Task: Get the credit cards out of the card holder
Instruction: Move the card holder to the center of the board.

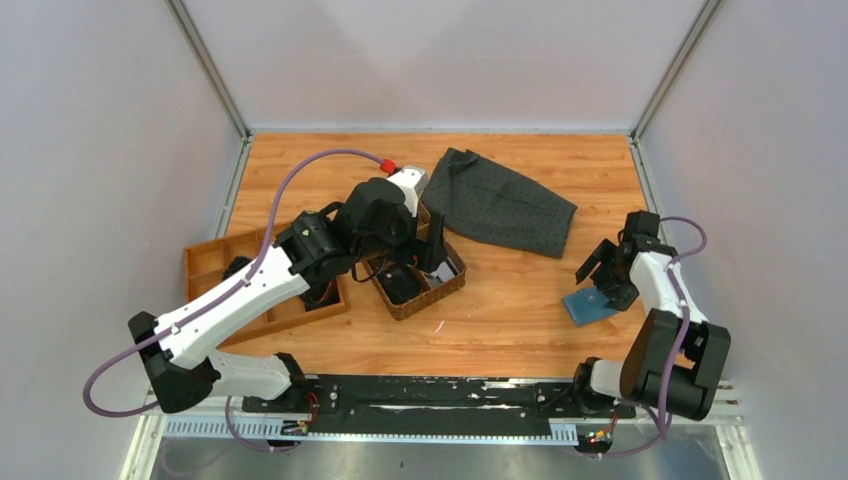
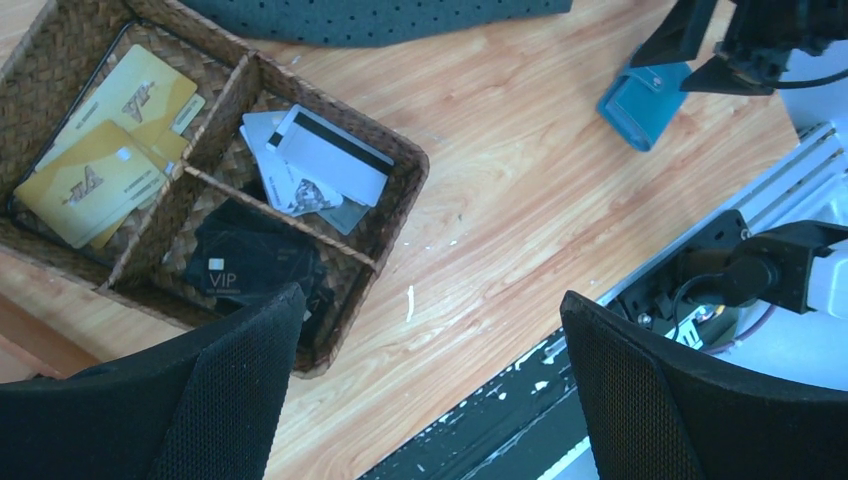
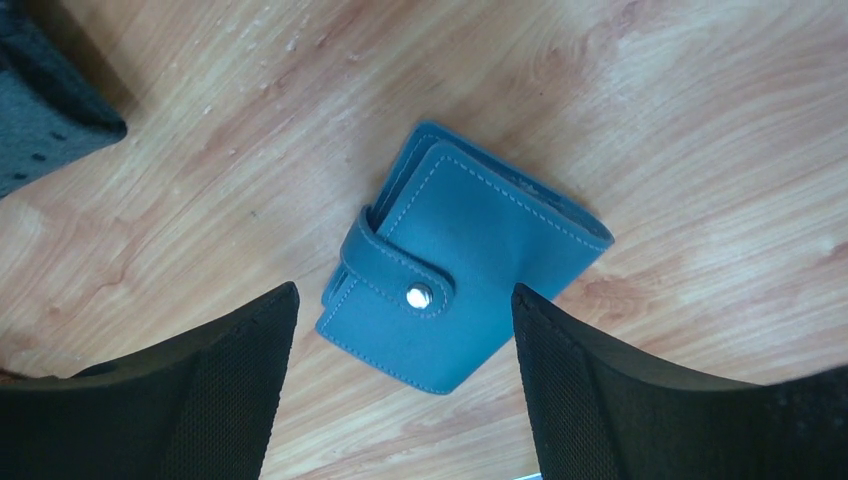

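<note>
The blue-teal card holder [image 3: 470,270] lies folded on the wooden table, its strap snapped shut with a silver stud. It also shows near the right arm [image 1: 588,305] and at the far upper right of the left wrist view [image 2: 640,100]. No credit cards show in it; they are hidden. My right gripper [image 3: 405,295] hangs open just above the card holder, one finger on each side, not touching it [image 1: 603,268]. My left gripper [image 2: 432,296] is open and empty, above the near edge of the woven basket [image 1: 425,250].
The brown divided basket [image 2: 395,215] holds gold cards [image 2: 105,160], white and grey cards [image 2: 320,160] and black VIP cards [image 2: 250,262]. A dark dotted cloth [image 1: 505,205] lies at the back. A wooden tray [image 1: 215,260] sits at the left.
</note>
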Tool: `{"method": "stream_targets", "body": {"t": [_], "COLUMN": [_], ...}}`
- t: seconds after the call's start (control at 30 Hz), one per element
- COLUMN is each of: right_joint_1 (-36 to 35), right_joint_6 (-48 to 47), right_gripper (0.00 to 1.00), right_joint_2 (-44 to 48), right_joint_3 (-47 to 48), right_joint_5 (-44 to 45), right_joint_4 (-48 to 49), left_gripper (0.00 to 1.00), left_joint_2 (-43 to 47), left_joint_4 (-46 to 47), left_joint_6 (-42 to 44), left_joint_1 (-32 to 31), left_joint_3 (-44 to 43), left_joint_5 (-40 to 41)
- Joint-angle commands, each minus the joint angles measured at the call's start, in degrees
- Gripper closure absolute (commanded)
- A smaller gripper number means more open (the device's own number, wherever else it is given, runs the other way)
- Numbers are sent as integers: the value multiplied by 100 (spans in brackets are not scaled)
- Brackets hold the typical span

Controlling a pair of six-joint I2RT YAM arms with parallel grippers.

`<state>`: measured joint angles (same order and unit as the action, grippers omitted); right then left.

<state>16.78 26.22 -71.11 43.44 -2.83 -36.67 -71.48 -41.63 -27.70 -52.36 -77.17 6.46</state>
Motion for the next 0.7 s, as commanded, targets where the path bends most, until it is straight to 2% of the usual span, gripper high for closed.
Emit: {"method": "stream_targets", "body": {"t": [0.0,0.2,0.5,0.67], "right_joint_1": [96,-92,-1963,-2707], "right_joint_6": [27,-246,-801,-1187], "right_gripper": [20,24,34,33], "right_joint_2": [-450,-953,-1646,-1793], "right_joint_3": [-60,20,557,766], "right_joint_5": [-32,-800,-987,-1051], "right_joint_4": [397,821,751,323], "left_gripper": [0,0,0,0], "left_joint_2": [99,163,7,-48], "left_joint_4": [159,229,373,367], "left_joint_6": [-37,-116,-180,-183], "left_joint_1": [-46,-49,-55,-73], "left_joint_3": [94,224,276,259], "left_joint_5": [-183,-147,-314,-343]}}
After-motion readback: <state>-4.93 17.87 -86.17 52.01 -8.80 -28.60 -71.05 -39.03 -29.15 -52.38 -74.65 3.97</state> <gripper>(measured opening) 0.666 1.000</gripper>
